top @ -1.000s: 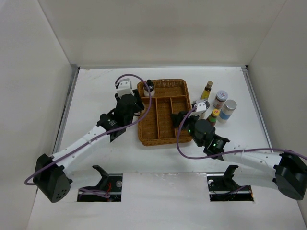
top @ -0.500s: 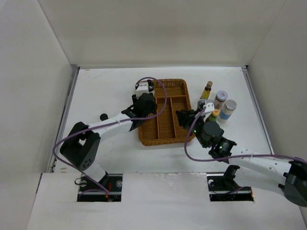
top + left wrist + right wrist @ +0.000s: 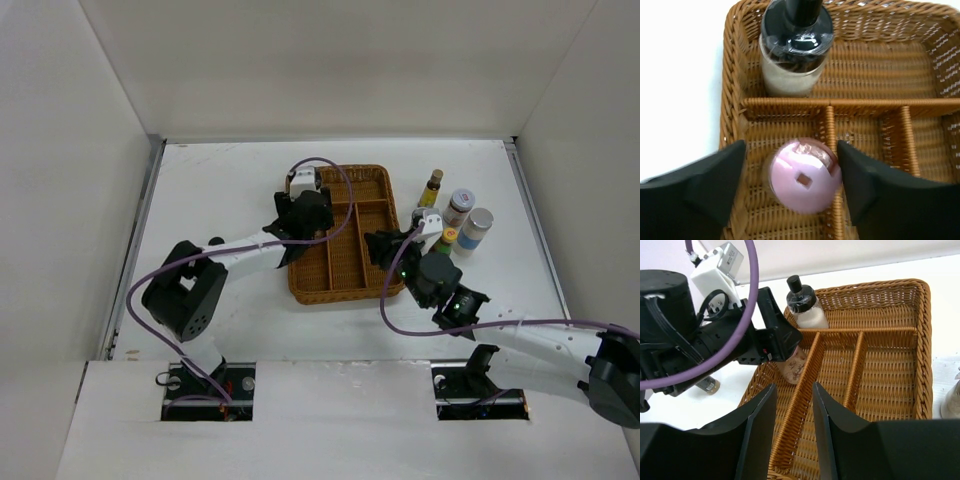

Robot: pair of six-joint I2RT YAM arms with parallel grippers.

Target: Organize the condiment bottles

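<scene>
Counter (image 3: 200,190) white, brown wicker tray (image 3: 320,297) in middle. Nearest: right fingers (image 3: 757,440) over right side of tray, parted part-way, gripping nothing, lengthwise divider visible through gap. Just right of tray, on counter, upright in a cluster: small yellow-capped bottle (image 3: 447,240) nearest, grey-capped blue-labelled jar (image 3: 476,228) beside it to right, silver-capped bottle (image 3: 424,216) close to tray edge and partly hidden behind right wrist, brown-filled jar (image 3: 459,206) further back, yellow bottle (image 3: 432,187) farthest. Left of tray, small tan-ended item (image 3: 708,385) lying on counter by left arm, kind unclear. Further in, left fingers (image 3: 710,190) spread apart, straddling pink-capped bottle (image 3: 805,176) without clamping: clear gap on one side, other finger right at cap edge, contact hard to tell. Pink-capped bottle standing in left long compartment, far end, tight against lengthwise divider and just short of cross divider. Beyond cross divider, black-capped bottle (image 3: 795,50) with pale contents, upright in far compartment, left corner, close to tray wall.
</scene>
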